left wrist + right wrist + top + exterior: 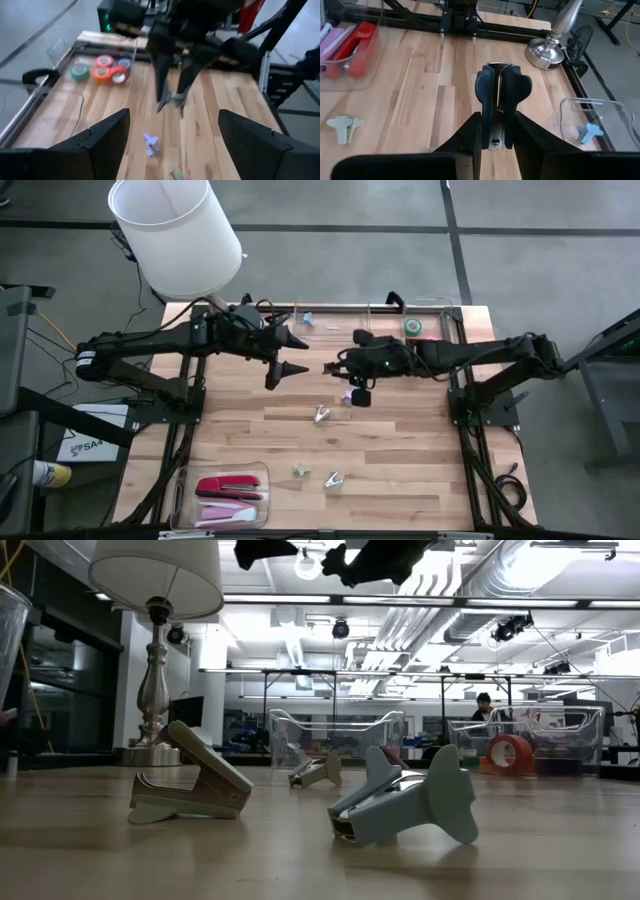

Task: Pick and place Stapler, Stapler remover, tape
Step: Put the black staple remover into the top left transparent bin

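My right gripper (pixel 337 367) is over the middle of the table, shut on a dark blue staple remover (pixel 501 92). My left gripper (pixel 290 356) hangs open just to its left, touching nothing. Other staple removers lie on the table: a purple one (pixel 349 394), a silvery one (pixel 321 415), and two near the front edge (pixel 333 479) (pixel 302 470). Red and pink staplers (pixel 228 484) lie in a clear tray near the front-left. Tape rolls (pixel 105 70) sit in a clear bin at the far right. My right gripper pinches the dark blue staple remover's narrow body (pixel 495 125) between its two fingers (pixel 472 135), with the wide wings beyond the fingertips. The fingers slant down from the table's right. The remover is lifted clear, its silvery claws (pixel 172 99) pointing out past the fingertips.
A lamp (pixel 175 235) stands at the far-left corner. A clear bin (pixel 320 318) at the far edge holds a light blue staple remover (pixel 308 319). In the low view, a tan remover (pixel 190 785) and a pale blue one (pixel 410 805) lie close by.
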Controlling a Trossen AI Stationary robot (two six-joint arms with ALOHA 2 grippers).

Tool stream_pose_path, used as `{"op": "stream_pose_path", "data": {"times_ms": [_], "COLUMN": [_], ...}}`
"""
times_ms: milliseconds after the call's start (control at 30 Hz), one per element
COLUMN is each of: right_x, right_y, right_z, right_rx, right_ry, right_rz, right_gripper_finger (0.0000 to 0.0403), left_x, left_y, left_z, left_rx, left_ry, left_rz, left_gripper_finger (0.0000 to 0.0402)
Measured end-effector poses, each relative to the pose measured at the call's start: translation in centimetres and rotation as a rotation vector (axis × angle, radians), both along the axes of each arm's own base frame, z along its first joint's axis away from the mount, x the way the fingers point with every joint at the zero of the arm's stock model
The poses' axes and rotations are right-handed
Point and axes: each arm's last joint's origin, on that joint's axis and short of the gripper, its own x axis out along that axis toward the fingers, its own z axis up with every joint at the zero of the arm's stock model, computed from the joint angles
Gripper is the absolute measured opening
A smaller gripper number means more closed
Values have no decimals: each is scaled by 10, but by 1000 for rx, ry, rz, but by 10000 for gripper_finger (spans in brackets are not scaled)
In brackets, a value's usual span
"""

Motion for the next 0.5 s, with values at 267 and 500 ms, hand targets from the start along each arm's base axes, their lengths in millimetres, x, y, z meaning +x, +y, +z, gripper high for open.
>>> {"op": "stream_pose_path", "data": {"times_ms": [267,500], "right_x": [3,4], "right_y": [-4,-4], "right_z": [6,7], "right_rx": [-10,-20], "right_ry": [-66,-80], "right_rz": [58,57], "right_gripper_finger": [73,73], "left_x": [13,27], "left_y": [1,2], "left_z": [-7,-10], "left_rx": [-22,-27], "left_ry": [-7,-37], "left_rz": [-41,-58], "left_gripper_finger": [298,298]}}
